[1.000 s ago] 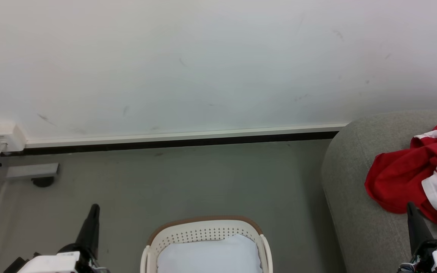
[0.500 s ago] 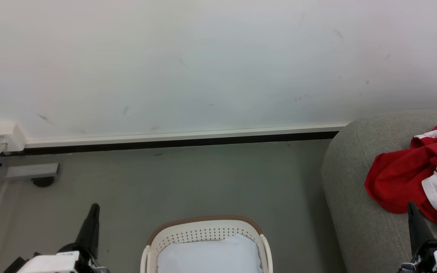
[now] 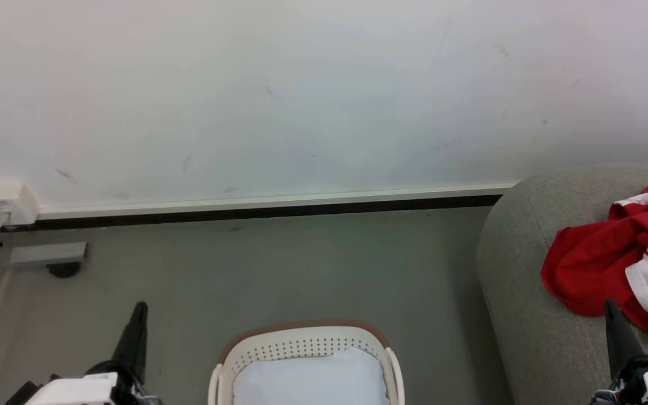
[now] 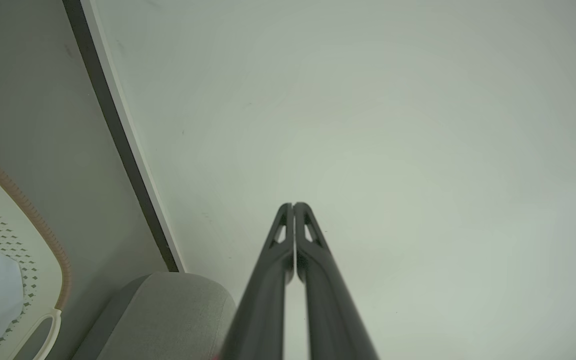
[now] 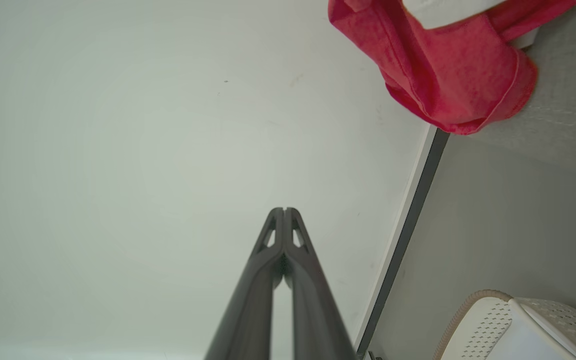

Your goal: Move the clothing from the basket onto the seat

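The red clothing [image 3: 599, 264] with white panels lies crumpled on the grey seat [image 3: 521, 281] at the right edge of the head view. The right wrist view shows the clothing [image 5: 448, 75] hanging over the seat [image 5: 563, 100]. The cream basket [image 3: 301, 343] with its brown rim stands on the floor at bottom centre, holding a pale bluish-white pad [image 3: 310, 379]. My left gripper [image 3: 139, 308] is shut and empty left of the basket, tips together in its wrist view [image 4: 293, 205]. My right gripper [image 3: 608, 304] is shut and empty just below the clothing, fingers pressed together [image 5: 284, 210].
A white wall [image 3: 301, 95] with a pale baseboard [image 3: 273, 201] runs behind the grey floor [image 3: 279, 270]. A white socket box [image 3: 6, 205] and a grey metal bracket [image 3: 45, 254] sit in the left corner. The basket [image 4: 23, 240] and seat end [image 4: 168, 310] appear in the left wrist view.
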Motion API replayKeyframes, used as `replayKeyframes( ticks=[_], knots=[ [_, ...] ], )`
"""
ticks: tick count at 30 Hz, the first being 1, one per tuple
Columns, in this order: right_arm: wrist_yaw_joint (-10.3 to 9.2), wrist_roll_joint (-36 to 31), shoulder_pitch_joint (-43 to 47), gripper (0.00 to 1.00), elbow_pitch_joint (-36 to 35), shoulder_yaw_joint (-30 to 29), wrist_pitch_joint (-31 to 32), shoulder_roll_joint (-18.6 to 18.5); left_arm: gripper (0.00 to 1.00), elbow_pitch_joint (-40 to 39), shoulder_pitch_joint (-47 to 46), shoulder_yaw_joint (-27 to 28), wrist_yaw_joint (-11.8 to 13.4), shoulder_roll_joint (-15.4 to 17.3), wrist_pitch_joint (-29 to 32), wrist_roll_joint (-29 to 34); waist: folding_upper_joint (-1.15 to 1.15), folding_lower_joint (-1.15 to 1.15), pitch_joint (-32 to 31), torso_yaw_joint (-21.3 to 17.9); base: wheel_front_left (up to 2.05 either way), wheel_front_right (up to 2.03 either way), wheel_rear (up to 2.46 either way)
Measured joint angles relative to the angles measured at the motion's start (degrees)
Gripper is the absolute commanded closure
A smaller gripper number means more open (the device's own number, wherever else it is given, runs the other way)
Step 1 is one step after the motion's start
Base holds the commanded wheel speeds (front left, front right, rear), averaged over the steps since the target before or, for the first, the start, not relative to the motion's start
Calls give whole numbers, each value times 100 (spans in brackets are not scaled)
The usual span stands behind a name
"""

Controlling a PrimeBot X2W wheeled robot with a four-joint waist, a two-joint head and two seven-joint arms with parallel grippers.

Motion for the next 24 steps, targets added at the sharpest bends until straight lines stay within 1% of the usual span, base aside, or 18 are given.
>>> replayKeyframes(
  ticks=[24],
  knots=[
    [0,-18,-1,100,1,-29,26,19,100,-1,-1,0,0,0,0,0,0,0,0,0,0,0,0]
  ],
)
